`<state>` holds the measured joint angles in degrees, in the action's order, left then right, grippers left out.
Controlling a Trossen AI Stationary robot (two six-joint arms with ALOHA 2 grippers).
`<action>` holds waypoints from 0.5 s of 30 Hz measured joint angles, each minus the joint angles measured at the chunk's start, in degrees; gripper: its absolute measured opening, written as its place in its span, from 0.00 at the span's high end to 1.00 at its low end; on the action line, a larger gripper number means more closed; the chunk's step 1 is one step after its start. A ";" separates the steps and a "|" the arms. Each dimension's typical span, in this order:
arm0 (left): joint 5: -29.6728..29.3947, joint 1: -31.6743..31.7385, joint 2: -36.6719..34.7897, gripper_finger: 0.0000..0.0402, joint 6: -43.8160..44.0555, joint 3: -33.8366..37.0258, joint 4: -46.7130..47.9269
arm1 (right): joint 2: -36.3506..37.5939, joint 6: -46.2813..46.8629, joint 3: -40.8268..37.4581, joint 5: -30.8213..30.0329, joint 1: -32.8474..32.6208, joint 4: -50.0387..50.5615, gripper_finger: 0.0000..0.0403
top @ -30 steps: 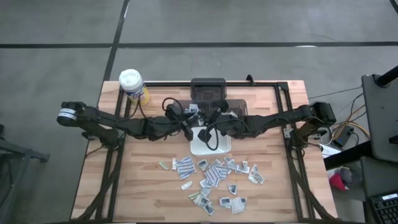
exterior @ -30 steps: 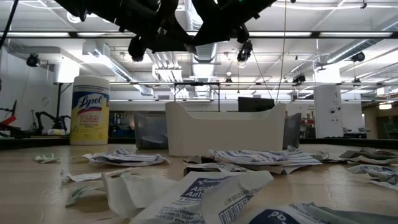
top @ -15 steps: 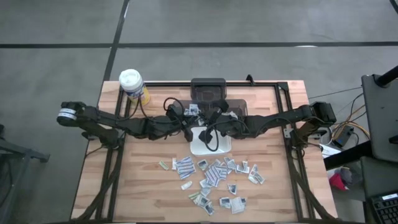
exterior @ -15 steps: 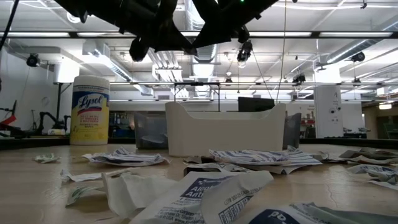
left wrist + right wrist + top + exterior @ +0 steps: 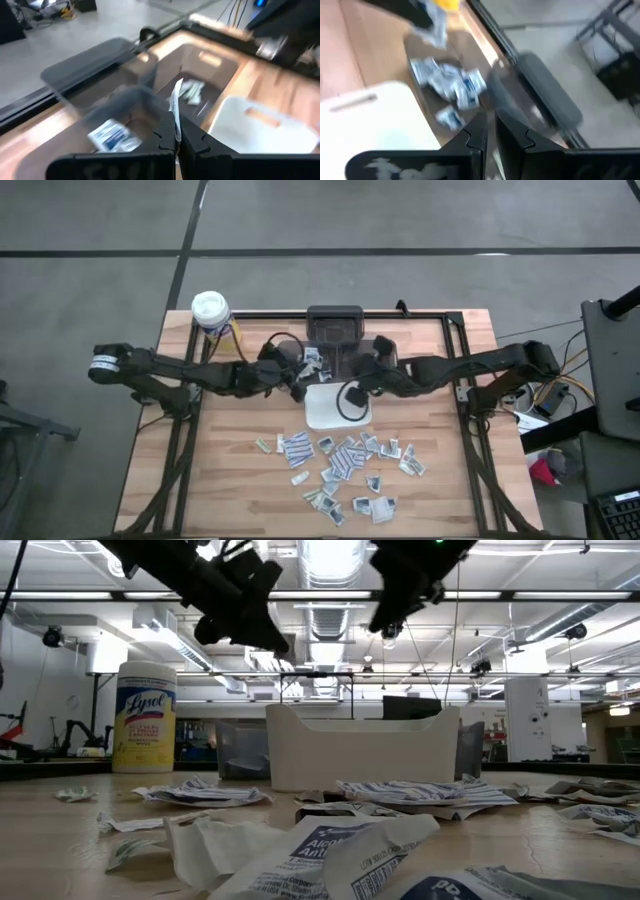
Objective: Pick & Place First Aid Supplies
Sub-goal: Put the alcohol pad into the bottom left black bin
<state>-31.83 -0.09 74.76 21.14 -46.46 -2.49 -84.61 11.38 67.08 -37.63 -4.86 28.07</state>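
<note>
Packets (image 5: 345, 465) lie loose across the front half of the desk (image 5: 230, 480). There are roughly two dozen, white and grey with bluish print, a few of them greenish; the heap overlaps too much for an exact count. Just behind that scatter stands one white tray (image 5: 325, 408), near the middle of the desk. Beyond the tray sit three clear bins (image 5: 120, 95) with several more packets (image 5: 450, 82) inside them, at least four.

Two arms reach in from either side and are apart over the bins behind the tray. The left tool (image 5: 176, 135) hangs above one bin, closed on a single thin packet (image 5: 176, 102) that stands edge-up between its tips, clear of the bin floor and apart from the packets lying there. The right tool (image 5: 490, 132) hovers just beside it over the next bin, with nothing seen in it; it is closed.

One yellow canister (image 5: 213, 315) with a white lid stands at the far left corner.
</note>
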 joint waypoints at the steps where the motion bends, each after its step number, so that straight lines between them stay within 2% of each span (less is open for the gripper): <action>1: 0.97 0.77 0.00 1.00 -1.02 -0.75 2.04 | 0.97 1.55 -0.22 0.10 -0.01 2.60 0.92; 6: 4.61 5.15 0.72 1.00 -6.99 -4.99 12.13 | 7.34 8.16 -2.93 0.38 -0.99 11.13 0.92; 9: 7.12 8.22 1.09 1.00 -10.35 -7.49 17.72 | 12.39 10.72 -6.23 0.38 -2.31 10.82 0.92; 15: 14.02 14.19 1.22 1.00 -15.75 -9.73 23.20 | 21.76 16.51 -12.49 0.31 -5.39 10.21 0.92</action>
<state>-17.81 14.10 75.99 5.39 -56.19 20.71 -62.85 27.89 54.60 -37.32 -10.25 38.27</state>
